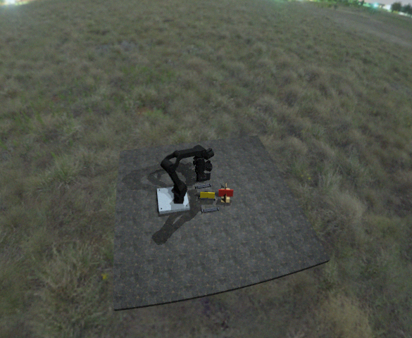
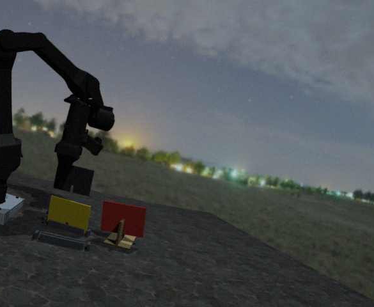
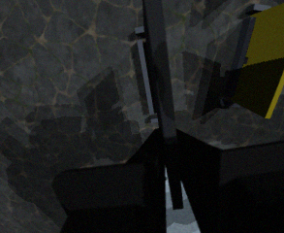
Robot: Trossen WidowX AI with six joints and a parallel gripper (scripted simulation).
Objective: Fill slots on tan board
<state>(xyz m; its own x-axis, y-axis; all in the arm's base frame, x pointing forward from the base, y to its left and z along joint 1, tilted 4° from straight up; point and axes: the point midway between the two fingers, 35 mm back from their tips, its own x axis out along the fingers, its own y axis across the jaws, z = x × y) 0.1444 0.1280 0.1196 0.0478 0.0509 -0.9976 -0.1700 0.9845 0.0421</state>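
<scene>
Clamped in gripper (image 1: 203,179) (image 2: 62,187) (image 3: 170,146), dark board (image 2: 82,180) (image 3: 160,73), lifted above holder (image 1: 203,186) (image 3: 145,78); next, probably: carry toward tan board (image 1: 225,198) (image 2: 120,232), beyond yellow board (image 1: 207,195) (image 2: 68,213) (image 3: 269,58); align notch; press down.

Yellow board (image 1: 207,195) (image 2: 68,213) (image 3: 269,60) upright between far holder (image 1: 203,186) (image 3: 145,78) and near holder.

Count recorded as follows. Colored boards, three in total: one red board (image 1: 225,193) (image 2: 123,217), one yellow board (image 1: 207,195) (image 2: 68,214) (image 3: 272,49) and one dark board (image 1: 208,177) (image 2: 82,180) (image 3: 157,58). Standing tan board (image 1: 225,197) (image 2: 120,233): one. Holders: three, comprising one yellow-board holder (image 2: 66,226) (image 3: 243,44) and two unoccupied, namely the near holder (image 1: 210,210) (image 2: 61,240) and the far holder (image 1: 203,186) (image 3: 145,78). Robot arm (image 1: 187,151) (image 2: 2,99): one. Pale base plate (image 1: 164,205) (image 2: 15,199): one. Desk (image 1: 234,247) (image 2: 213,264) (image 3: 35,63): one.
</scene>
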